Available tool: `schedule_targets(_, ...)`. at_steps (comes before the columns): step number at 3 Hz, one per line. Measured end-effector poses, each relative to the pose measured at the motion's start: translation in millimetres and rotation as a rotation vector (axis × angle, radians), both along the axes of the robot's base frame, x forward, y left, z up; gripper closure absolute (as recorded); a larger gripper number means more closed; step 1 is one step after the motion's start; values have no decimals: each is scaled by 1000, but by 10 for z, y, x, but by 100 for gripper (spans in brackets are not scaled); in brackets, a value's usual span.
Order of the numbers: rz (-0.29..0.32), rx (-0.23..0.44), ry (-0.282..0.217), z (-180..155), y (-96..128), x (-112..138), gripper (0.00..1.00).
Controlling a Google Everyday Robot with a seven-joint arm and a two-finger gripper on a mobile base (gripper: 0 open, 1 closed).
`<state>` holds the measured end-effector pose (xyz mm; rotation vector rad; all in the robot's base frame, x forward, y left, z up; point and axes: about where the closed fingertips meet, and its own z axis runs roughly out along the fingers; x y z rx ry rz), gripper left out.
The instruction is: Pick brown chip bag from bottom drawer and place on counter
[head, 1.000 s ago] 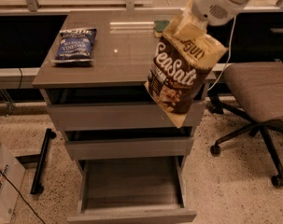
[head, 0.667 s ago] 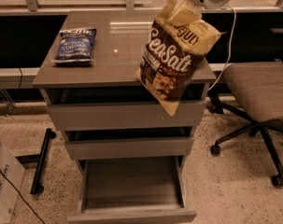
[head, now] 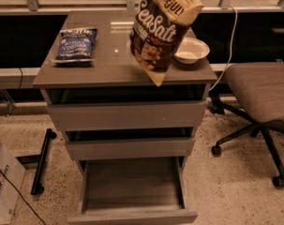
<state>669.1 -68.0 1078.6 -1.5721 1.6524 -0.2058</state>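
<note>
The gripper is out of view, above the top edge, just where the upper end of the brown bag [head: 162,29] runs off. I cannot tell how it is set. Since the bag hangs in mid-air with nothing under it, I judge it is held from above by its top.

The bag hangs tilted, lettering toward the camera, its lowest corner pointing down at the near edge of the counter [head: 113,62]. It sits over the right half of the top, but I cannot tell whether that corner is over the surface or just in front of it.

Just right of the bag is a white bowl [head: 191,49], and on the far left lies a blue bag [head: 76,45], well apart. Below, the bottom drawer [head: 132,184] is pulled out and shows only its bare floor, so the pick looks done — I am in the carry-and-place step.

Next I would take the bag a little farther over the top and left of the bowl, onto the bare middle stretch. Then I would lower it until it rests flat before letting go. Released from up here the crinkly thing may tip off the near edge — or knock the bowl.
</note>
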Motion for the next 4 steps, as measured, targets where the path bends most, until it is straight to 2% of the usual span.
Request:
schedule_targets(1, -16, 14, 15, -101, 151, 394, 100)
schedule_targets(2, 14, 17, 60, -310, 492, 753, 100)
schedule_targets(3, 49, 13, 88, -440, 744, 880, 100)
schedule_targets(4, 78, 40, 93, -501, 1012, 1027, 82)
